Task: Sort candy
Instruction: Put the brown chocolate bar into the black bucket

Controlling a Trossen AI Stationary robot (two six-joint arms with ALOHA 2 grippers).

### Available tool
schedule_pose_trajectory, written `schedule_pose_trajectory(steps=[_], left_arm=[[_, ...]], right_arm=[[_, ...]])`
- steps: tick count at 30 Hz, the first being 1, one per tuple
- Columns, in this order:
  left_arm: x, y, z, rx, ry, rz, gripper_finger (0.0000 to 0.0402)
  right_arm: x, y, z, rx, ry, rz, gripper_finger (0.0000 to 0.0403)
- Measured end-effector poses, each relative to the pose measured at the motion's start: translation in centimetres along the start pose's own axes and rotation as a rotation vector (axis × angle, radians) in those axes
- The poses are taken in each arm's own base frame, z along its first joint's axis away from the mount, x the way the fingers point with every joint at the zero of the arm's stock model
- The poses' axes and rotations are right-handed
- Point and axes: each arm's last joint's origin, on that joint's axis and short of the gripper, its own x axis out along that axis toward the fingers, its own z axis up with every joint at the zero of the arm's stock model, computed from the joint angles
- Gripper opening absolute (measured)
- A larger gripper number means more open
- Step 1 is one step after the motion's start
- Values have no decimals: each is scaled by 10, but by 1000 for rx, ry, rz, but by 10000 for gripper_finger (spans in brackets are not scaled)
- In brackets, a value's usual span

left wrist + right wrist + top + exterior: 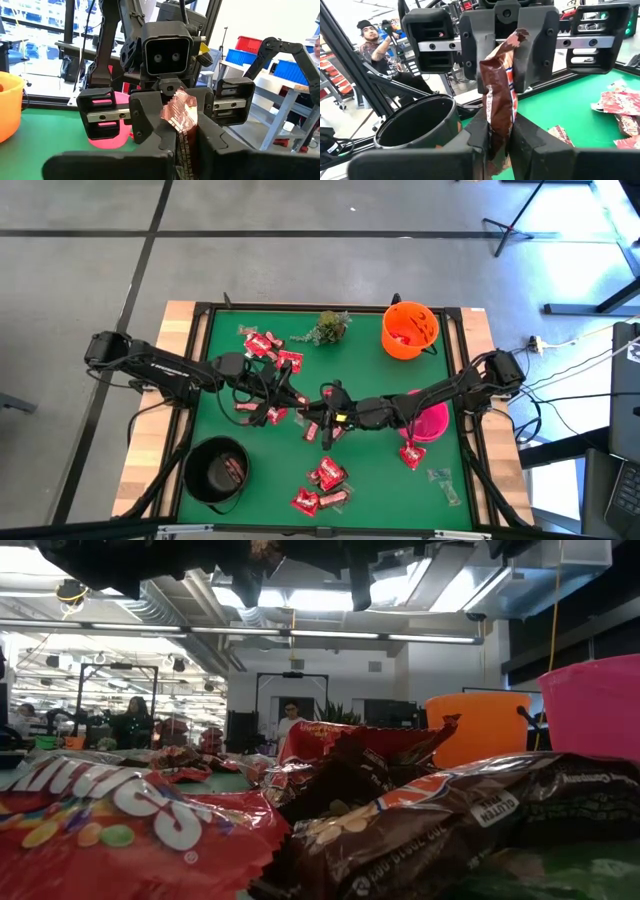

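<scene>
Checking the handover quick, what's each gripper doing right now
Left gripper: closed on the brown candy bar at the table's middle.
Right gripper: closed on the same brown candy bar, from the other end.

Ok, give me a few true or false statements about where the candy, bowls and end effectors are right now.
1. The left end effector and right end effector both grip one brown candy packet. True.
2. The orange bowl is empty. False: red candy lies inside.
3. The black bowl stands on the left arm's side. True.
4. The green sprig lies inside the pink bowl. False: it lies on the green mat, beside the orange bowl.
</scene>
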Motion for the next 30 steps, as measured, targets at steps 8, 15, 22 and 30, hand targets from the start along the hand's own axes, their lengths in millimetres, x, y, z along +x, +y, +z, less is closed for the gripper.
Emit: schedule_pose_trajectory(steps=[8, 15, 22, 30], left_arm=[[-6, 3, 7, -14, -2, -30, 19], [-24, 2, 22, -35, 47, -48, 18], [-46, -19, 66, 29, 190, -42, 18], [-67, -61, 122, 125, 388, 101, 18]], right_arm=[[-1, 2, 1, 16, 21, 53, 142], [-14, 9, 13, 30, 79, 98, 211], [-44, 30, 26, 2, 114, 63, 218], [-62, 45, 23, -44, 128, 0, 218]])
